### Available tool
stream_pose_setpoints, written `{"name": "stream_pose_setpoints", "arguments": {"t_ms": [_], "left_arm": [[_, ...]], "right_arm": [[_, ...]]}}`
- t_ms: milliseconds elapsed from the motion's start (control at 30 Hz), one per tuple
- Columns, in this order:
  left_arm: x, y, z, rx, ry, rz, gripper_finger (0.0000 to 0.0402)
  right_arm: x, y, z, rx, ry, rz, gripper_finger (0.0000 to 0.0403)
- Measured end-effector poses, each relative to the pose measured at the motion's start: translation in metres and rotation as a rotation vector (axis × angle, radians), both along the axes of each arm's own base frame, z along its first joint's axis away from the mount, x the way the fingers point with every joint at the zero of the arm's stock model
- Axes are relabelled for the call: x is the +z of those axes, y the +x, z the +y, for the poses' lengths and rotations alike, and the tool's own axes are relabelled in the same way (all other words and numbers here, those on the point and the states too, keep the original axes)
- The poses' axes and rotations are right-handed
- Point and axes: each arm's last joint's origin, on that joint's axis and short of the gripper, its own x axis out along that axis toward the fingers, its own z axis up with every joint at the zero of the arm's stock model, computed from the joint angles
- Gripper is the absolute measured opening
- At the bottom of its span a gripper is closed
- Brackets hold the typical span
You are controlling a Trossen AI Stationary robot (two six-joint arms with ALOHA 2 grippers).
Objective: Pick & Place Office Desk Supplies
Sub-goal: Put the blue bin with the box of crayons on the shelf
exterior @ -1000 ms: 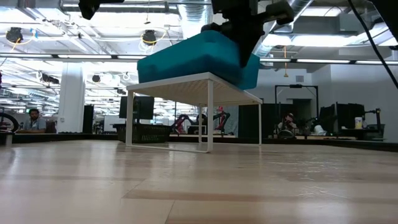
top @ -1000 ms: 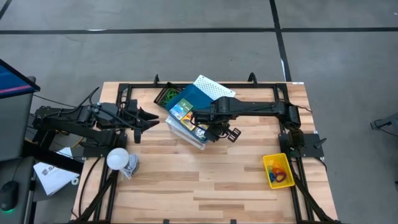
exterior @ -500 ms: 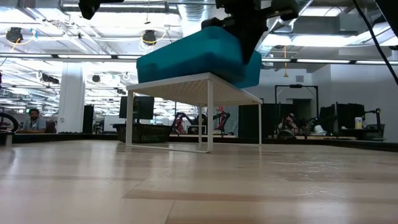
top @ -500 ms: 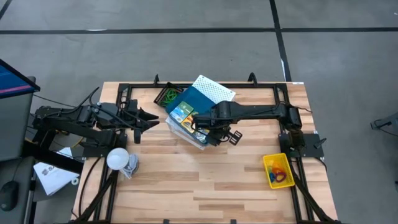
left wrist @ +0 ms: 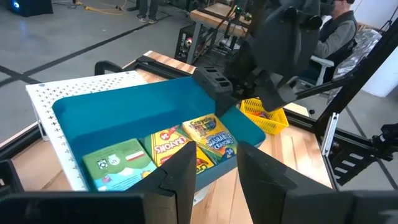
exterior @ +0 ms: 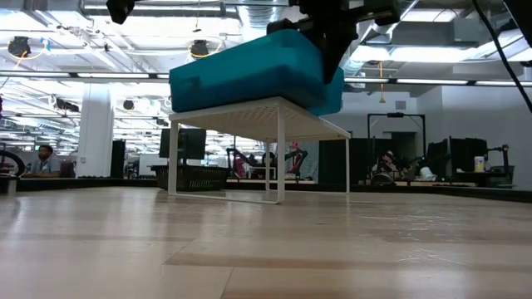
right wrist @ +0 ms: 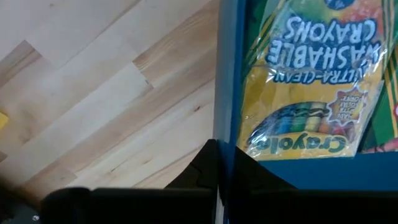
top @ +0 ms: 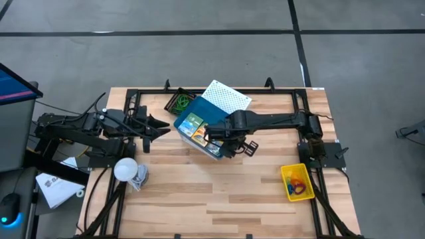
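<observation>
Wooden table carries a white rack. Our right gripper pinches the blue tray wall; our left gripper waits half-open nearby

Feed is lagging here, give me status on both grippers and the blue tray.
Right gripper shut on blue tray rim, tray atop white perforated stand. Two crayon packs and a green box inside. Left gripper parked left, holding nothing.

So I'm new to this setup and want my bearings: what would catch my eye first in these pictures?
First, the blue tray holding two crayon packs and a green box, gripped at its rim by the right gripper and resting partly on the white perforated stand near the table's far middle. Next, the yellow tray at the near right, and the white round object near the waiting left gripper.
</observation>
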Motion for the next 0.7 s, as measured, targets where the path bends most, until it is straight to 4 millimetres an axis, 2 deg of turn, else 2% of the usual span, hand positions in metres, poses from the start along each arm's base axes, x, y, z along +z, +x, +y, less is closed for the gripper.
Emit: {"name": "stream_pose_setpoints", "arguments": {"t_ms": [367,700], "left_arm": [[0.0,0.0,0.0,0.001,-0.005,0.0,0.0111],[0.0,0.0,0.0,0.001,-0.005,0.0,0.0111]], "right_arm": [[0.001,-0.001,-0.004,-0.014,-0.001,0.002,0.0062],[0.001,-0.001,-0.015,-0.04,-0.061,0.0,0.0068]]}}
